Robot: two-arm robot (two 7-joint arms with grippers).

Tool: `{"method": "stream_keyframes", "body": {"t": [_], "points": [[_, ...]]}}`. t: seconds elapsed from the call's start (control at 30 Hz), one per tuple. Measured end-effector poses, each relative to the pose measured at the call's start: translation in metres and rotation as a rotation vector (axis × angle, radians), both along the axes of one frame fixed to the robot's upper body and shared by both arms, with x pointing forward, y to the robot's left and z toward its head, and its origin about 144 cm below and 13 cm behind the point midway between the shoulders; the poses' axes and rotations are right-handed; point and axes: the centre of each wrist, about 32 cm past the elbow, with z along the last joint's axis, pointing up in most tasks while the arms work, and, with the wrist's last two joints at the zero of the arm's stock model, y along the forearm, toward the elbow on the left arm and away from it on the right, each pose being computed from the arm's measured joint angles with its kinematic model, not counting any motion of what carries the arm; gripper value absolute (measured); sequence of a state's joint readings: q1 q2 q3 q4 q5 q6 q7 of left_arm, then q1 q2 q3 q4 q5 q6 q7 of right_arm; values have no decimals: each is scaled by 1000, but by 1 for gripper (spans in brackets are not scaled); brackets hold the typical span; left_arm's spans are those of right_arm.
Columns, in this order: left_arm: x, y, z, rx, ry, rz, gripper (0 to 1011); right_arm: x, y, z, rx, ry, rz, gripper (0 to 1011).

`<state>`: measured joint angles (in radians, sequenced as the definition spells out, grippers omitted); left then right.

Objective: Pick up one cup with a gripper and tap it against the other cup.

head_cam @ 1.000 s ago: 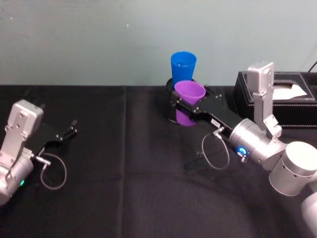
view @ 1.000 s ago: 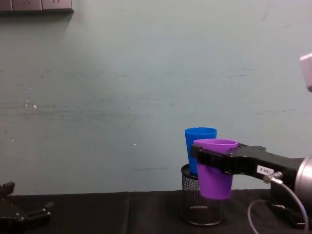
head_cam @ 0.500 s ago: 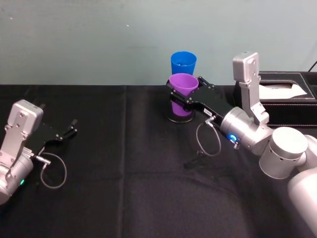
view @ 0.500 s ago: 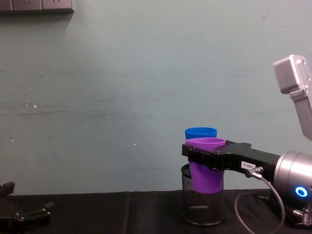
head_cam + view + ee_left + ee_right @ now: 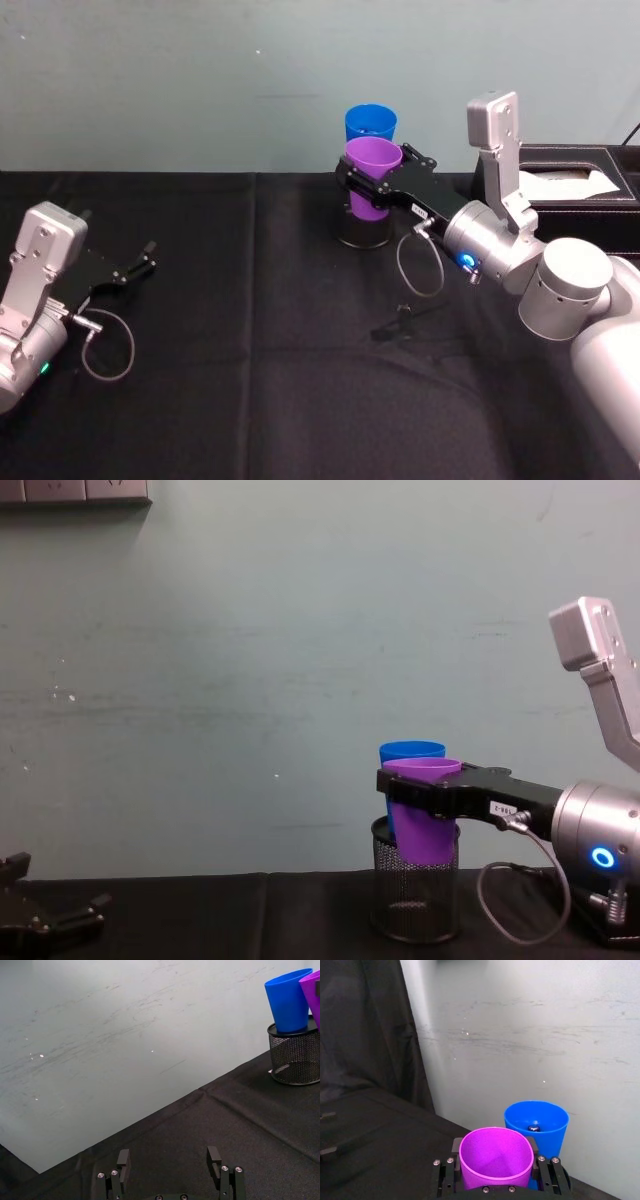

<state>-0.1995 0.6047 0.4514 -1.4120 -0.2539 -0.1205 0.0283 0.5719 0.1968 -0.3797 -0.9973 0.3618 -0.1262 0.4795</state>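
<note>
**A:** Where is the purple cup (image 5: 425, 835)?

**B:** At twelve o'clock on the black cloth (image 5: 250, 350), held up in the air. The right gripper (image 5: 372, 172) has its flat black jaws clamped on the cup just under the rim, one on either side. That leaves the mouth open and the cup upright.

**A:** And the blue cup (image 5: 370, 122)?

**B:** At twelve o'clock of the purple one, towards the wall. It sits on the flat top of the upturned wire-mesh pen holder (image 5: 415, 900), so its rim is a touch higher than the purple rim. I think the high grip is there to bring the purple cup's side level with the blue cup's side, above the mesh.

**A:** Are they touching?

**B:** They are just beside each other and the rims overlap in the right wrist view. I cannot tell whether there is contact.

**A:** How would they handle?

**B:** Both are smooth, tapered plastic with no handles. They are probably light and slippery, and the taper is narrower below the jaws. The blue one only rests on the holder's flat top, so a hard tap might rock it.

**A:** What about the other arm?

**B:** The left gripper (image 5: 167, 1160) is parked at nine o'clock, low over the cloth, with its fingers apart and nothing in them. A black tissue box (image 5: 580, 185) sits at two o'clock
</note>
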Motion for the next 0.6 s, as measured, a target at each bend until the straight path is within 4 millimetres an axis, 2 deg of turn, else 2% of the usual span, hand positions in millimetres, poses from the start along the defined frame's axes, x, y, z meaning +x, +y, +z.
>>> {"method": "stream_keyframes", "body": {"t": [0.6], "points": [[0,0,0,0,0,0,1000,15,-1,9,6,-10,-12,746]]}}
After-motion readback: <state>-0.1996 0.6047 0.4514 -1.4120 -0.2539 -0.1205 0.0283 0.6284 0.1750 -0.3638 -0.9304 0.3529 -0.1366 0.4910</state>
